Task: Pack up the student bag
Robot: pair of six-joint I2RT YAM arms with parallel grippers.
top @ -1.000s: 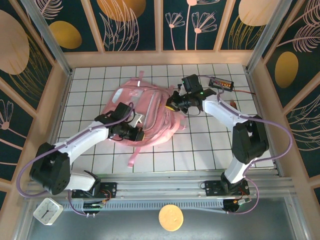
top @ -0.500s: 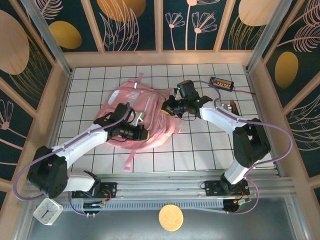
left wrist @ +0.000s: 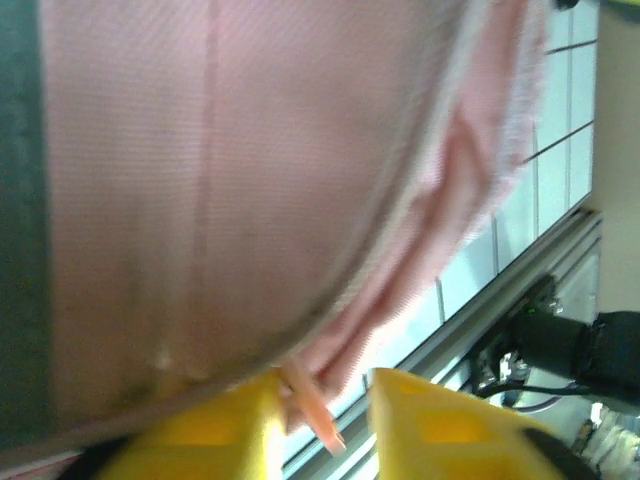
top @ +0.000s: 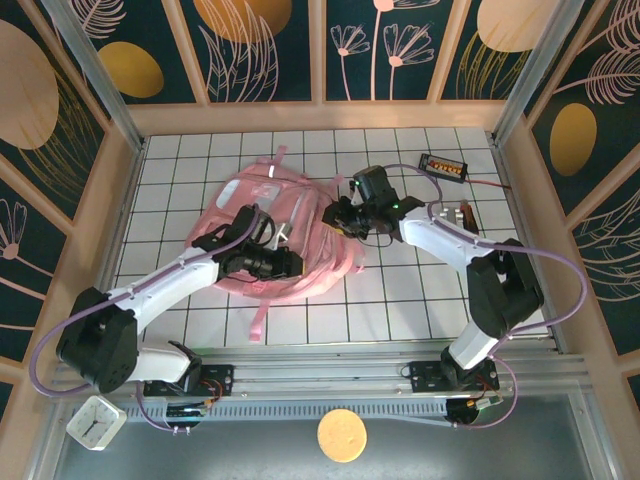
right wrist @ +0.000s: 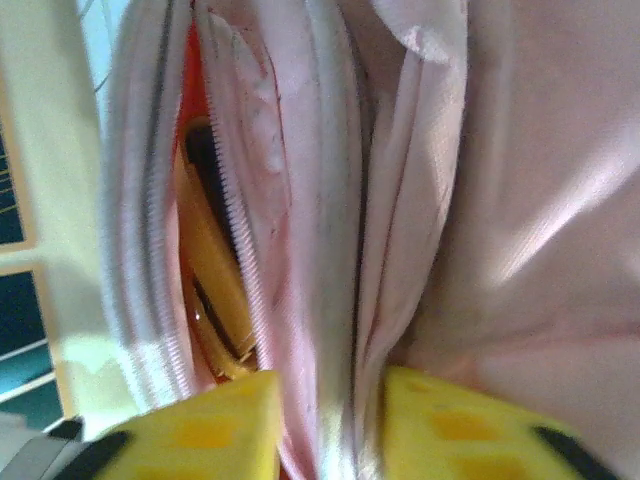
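Toward the far left of centre on the white tiled table (top: 420,290) lies the student bag (top: 250,195), a large soft pink fabric backpack, slumped flat with a loose pink strap (top: 262,318) trailing toward the near edge. Both arms reach in to it from opposite sides, which reads as an effort to spread its mouth so that things can go in.

The right gripper (top: 335,213) sits at the bag's right edge. In the right wrist view its yellow fingertips (right wrist: 240,420) stand close together, with folds of the bag's pink cloth (right wrist: 520,200) filling the gap between them, and the fingers are parting around the lip of the opening. Just left of that fold the zip teeth (right wrist: 240,260) gape, and a yellow-orange item with a dark part (right wrist: 205,260) shows inside the compartment; what it is I cannot tell. Holding the lip from this side would hold that slot apart.

The left gripper (top: 292,265) lies at the bag's near edge, its arm stretched long and low from the near-left base, wrist turned to point rightward along the fabric. In the left wrist view the bag's cloth (left wrist: 250,150) bulges over the gripper (left wrist: 320,420), and a thin pink tab (left wrist: 312,402) hangs between the narrowly parted yellow fingers (left wrist: 420,420); whether they pinch it I cannot tell.

The right arm bends sharply at the elbow near the right side, its forearm angled back leftward to the bag. A small black box with orange lights (top: 443,165) lies at the far right, well apart.
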